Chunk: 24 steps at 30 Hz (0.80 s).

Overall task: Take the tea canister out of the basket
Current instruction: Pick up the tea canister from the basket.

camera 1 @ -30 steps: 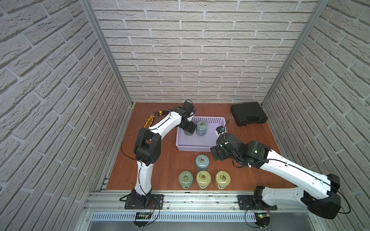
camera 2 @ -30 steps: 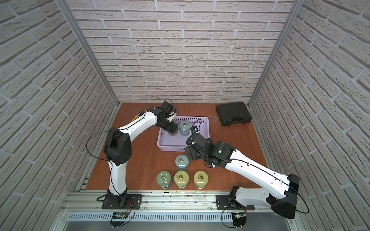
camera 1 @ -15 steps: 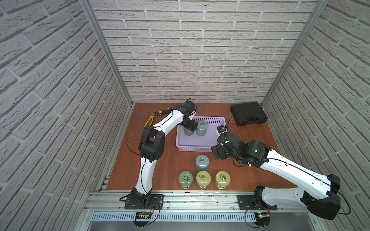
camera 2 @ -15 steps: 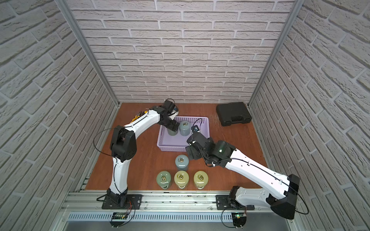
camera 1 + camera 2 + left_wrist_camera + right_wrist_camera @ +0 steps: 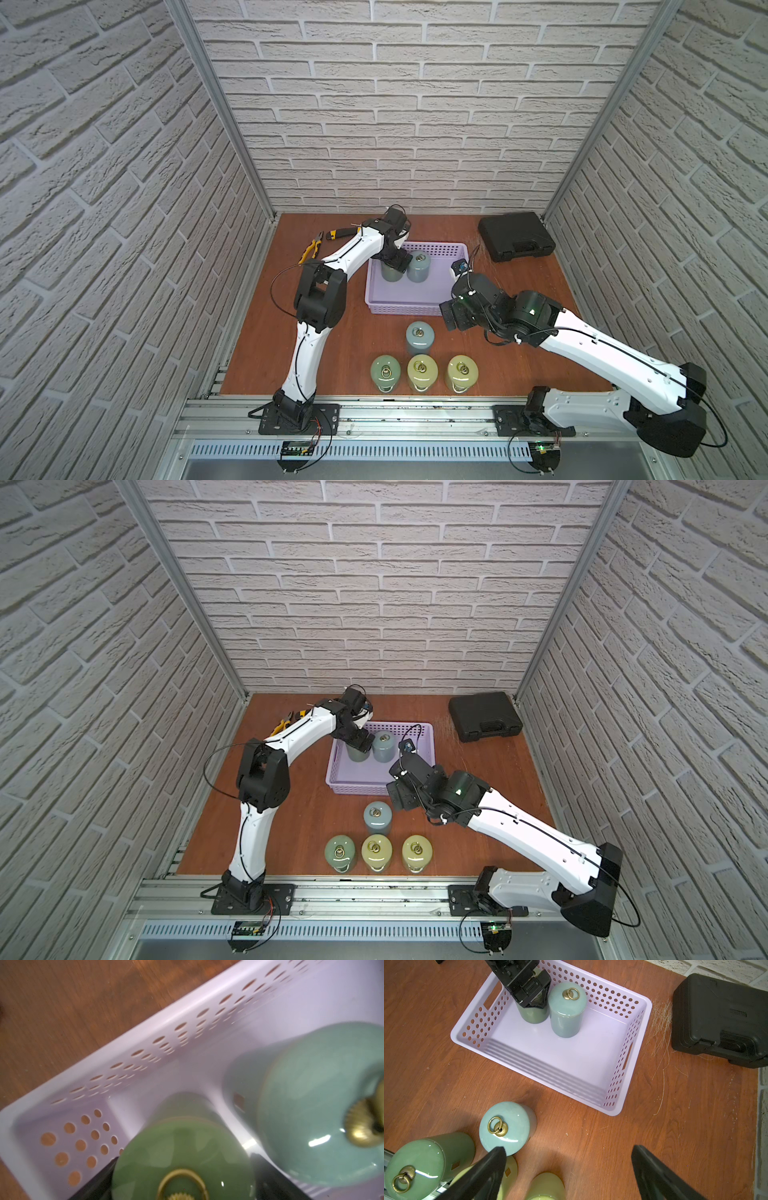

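Left gripper (image 5: 397,262): having shifted closer, is straddling the dark green glazed cylindrical tea canister (image 5: 532,1015), jaws apart.
Lavender perforated plastic basket (image 5: 405,308): is awaiting the canister's removal; closing looks imminent.
Right gripper (image 5: 568,1150): is hovering with jaws apart, empty.

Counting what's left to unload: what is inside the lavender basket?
Two upright canisters: a dark green canister, its lid hidden from above by the left gripper, and a pale teal canister beside it.

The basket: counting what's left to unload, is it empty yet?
Not empty: a green canister and a pale teal canister stand upright inside the basket.
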Tool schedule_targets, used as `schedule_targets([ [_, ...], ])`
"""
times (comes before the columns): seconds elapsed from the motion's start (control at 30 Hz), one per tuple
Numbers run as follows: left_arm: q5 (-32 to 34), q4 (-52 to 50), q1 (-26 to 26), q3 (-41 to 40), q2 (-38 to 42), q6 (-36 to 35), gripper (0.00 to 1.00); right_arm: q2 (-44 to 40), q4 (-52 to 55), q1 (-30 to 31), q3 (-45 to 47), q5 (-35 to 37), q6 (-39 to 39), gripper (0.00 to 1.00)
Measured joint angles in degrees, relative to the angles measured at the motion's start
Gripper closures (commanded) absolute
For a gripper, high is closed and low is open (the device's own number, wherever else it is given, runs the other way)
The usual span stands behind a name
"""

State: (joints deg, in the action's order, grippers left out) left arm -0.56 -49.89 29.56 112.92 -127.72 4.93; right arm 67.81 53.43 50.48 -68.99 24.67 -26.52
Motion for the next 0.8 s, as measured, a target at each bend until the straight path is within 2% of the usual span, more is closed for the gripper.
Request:
schedule_targets([
  [0.37, 0.11, -0.28, -0.04, 0.48, -0.61, -0.28, 0.29, 0.00, 0.00, -0.63, 0.00, -0.09, 0.07, 0.01],
  [0.8, 0.02, -1.53, -0.20, 1.46, -0.68, -0.17, 0.36, 0.00, -0.11, -1.01, 0.46, -0.28, 0.17, 0.01],
])
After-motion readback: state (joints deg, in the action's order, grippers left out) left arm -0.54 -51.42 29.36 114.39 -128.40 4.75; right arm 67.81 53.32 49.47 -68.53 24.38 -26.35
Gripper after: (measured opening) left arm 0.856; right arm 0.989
